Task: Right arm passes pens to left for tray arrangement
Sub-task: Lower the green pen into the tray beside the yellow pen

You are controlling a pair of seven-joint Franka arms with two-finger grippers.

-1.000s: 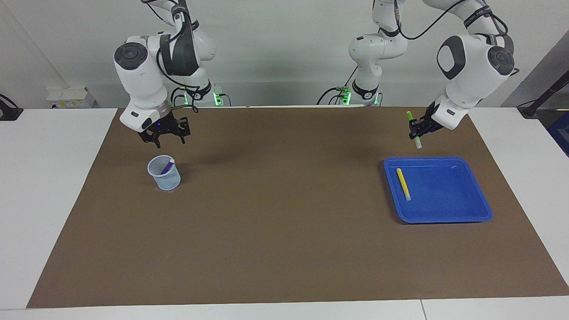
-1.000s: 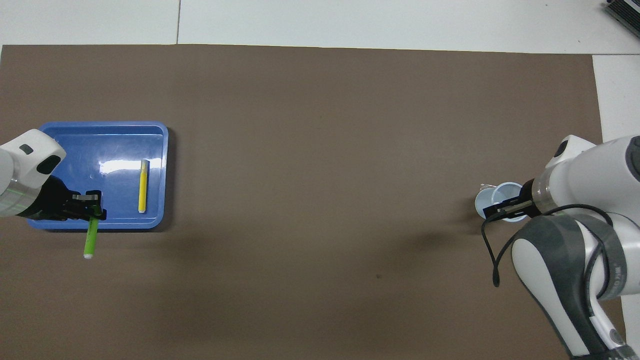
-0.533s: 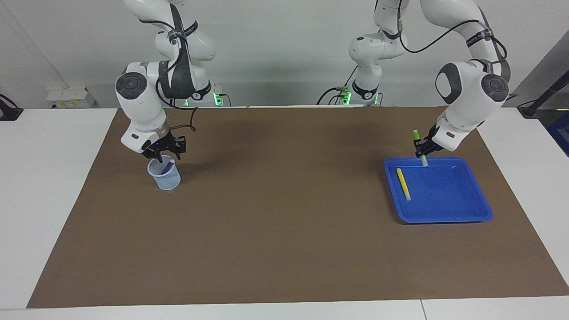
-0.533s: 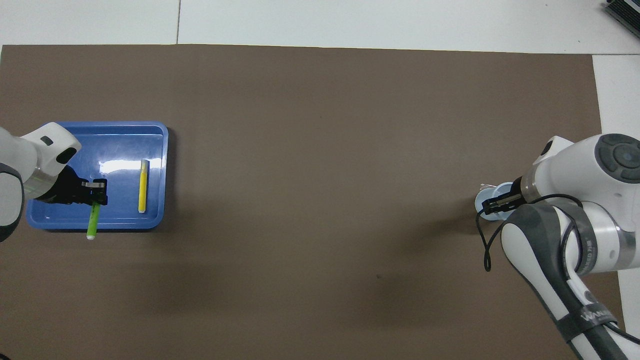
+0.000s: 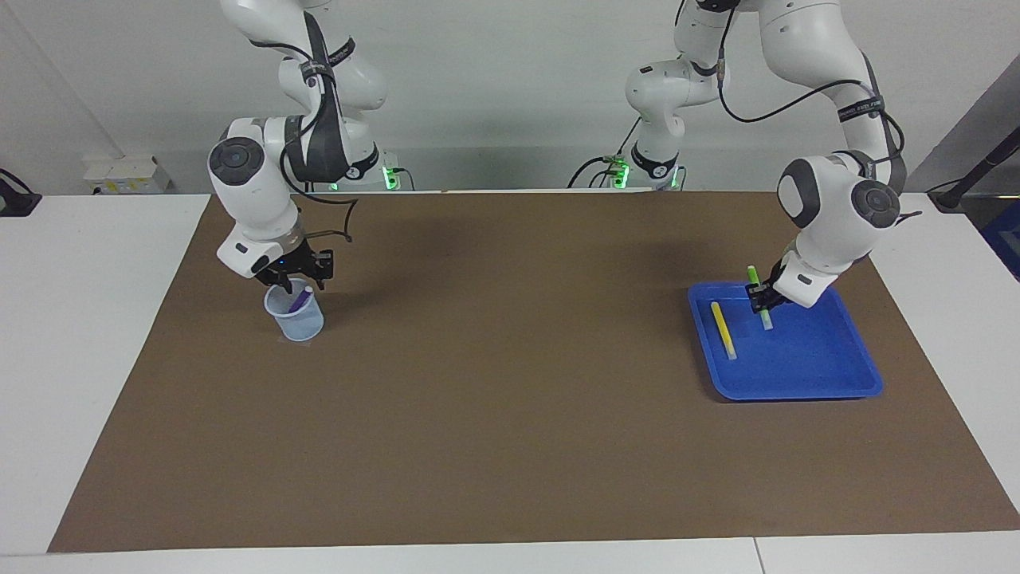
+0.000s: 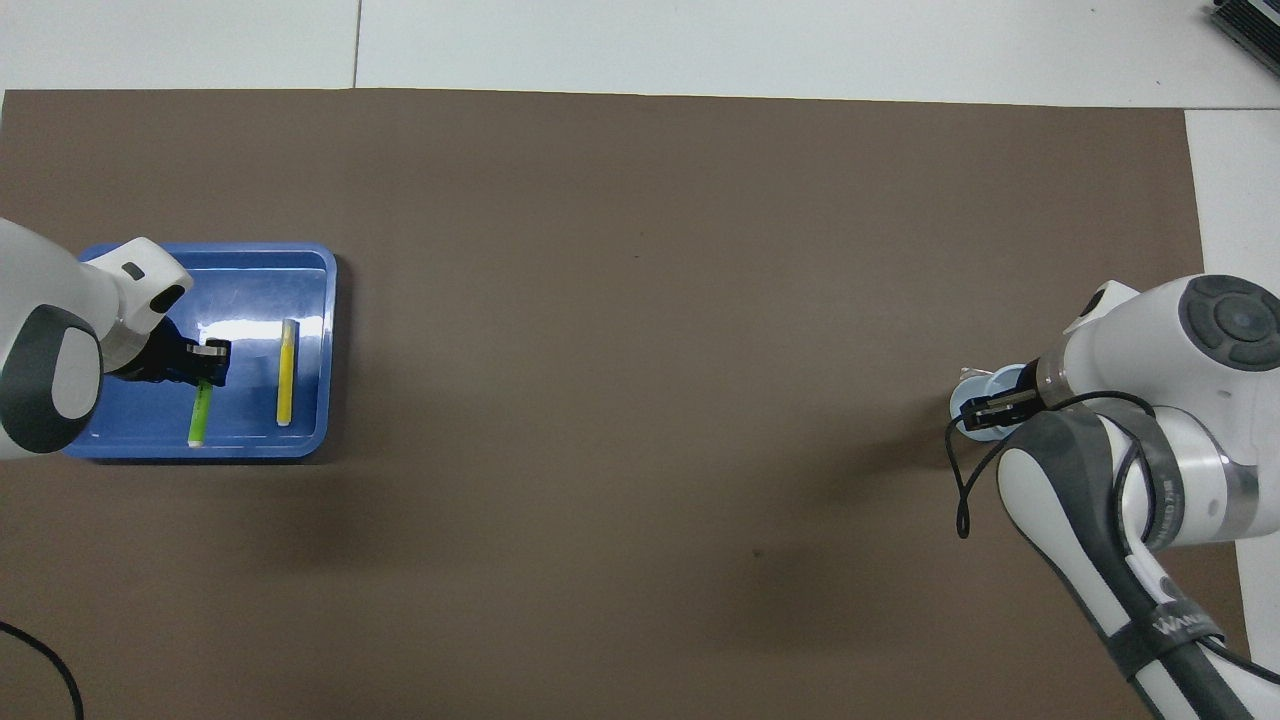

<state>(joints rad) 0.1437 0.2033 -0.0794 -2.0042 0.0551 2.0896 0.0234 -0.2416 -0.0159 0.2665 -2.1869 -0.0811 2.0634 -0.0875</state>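
The green pen (image 5: 758, 296) is slim and rigid, and I judge it light, with a smooth barrel likely to roll or slip once released. The best hold is across the barrel near its middle or upper half, as now. The left gripper (image 5: 759, 298) is clamped on this pen's upper half and holds it tilted over the blue tray (image 5: 845, 384), whitish end lowest. Whether that end touches the tray floor cannot be told.

The yellow pen (image 5: 723, 329) lies flat in the tray, toward the right arm's end of it, just beside the green pen and roughly parallel to it (the overhead view confirms the spacing).

The purple pen (image 5: 300, 300) leans inside the translucent cup (image 5: 296, 316), which stands on the brown mat (image 5: 510, 399) toward the right arm's end of the table. Only its upper part shows above the rim, so a grip must come from above, on that exposed part. The cup looks light and thin-walled, and I judge that a sideways pull could tip it.

The right gripper (image 5: 292, 281) sits at the cup's rim, directly over the purple pen. Its fingers are partly closed. Whether they bear on the pen cannot be told.

All three pens match in form: coloured barrel, pale end.
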